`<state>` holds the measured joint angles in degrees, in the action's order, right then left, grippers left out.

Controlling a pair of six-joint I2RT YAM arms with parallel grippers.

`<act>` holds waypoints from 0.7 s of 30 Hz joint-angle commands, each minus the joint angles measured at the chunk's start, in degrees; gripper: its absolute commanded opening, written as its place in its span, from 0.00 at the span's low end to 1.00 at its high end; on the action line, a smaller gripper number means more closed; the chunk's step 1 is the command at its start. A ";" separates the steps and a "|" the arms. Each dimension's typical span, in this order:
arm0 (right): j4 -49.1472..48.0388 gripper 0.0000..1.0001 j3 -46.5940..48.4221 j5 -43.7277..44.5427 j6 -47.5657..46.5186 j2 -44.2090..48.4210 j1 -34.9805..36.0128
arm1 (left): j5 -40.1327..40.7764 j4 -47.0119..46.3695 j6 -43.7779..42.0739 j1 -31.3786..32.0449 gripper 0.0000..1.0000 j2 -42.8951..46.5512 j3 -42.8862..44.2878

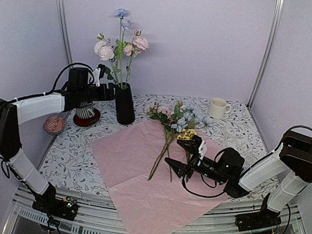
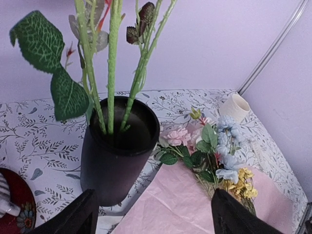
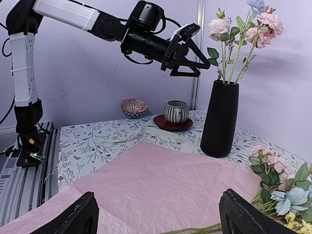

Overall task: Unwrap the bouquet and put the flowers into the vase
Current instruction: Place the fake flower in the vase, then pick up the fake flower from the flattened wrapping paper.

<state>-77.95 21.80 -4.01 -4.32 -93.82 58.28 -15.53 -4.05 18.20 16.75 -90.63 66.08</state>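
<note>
The pink paper (image 1: 137,169) lies unwrapped, flat across the table's (image 1: 69,154) near edge. Several flowers (image 1: 120,46) stand in the black vase (image 1: 125,104) near the back left corner; a loose bunch (image 1: 179,124) waits mid-table. The left gripper (image 2: 153,192) hangs open beside the vase, and the right gripper (image 3: 157,195) gapes empty above the paper. No readable writing.

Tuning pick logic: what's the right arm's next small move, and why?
Probably lower the right gripper onto the stems lying on the pink paper, then close. Its jaws stand open above them; the left gripper is open, empty, beside the vase, which already holds flowers.
</note>
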 commanded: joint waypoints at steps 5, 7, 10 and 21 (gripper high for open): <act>3.12 0.94 2.25 7.93 2.40 0.75 0.16 | 5.13 -2.23 -2.94 4.31 0.83 10.61 -9.55; 8.26 0.97 4.60 13.96 6.09 1.54 0.16 | 7.30 -4.36 -1.59 5.79 0.87 13.03 -13.56; 17.92 0.99 8.35 20.46 10.57 3.63 0.14 | 9.61 -7.03 -1.38 8.19 0.98 14.76 -18.10; 34.17 0.99 14.66 20.94 12.67 4.90 -0.78 | 27.98 -9.85 4.61 10.61 0.98 13.93 -23.55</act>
<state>-49.28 35.46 18.15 7.07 -87.85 58.04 4.62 -10.13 20.25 27.11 -77.60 45.71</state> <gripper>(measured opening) 0.988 0.981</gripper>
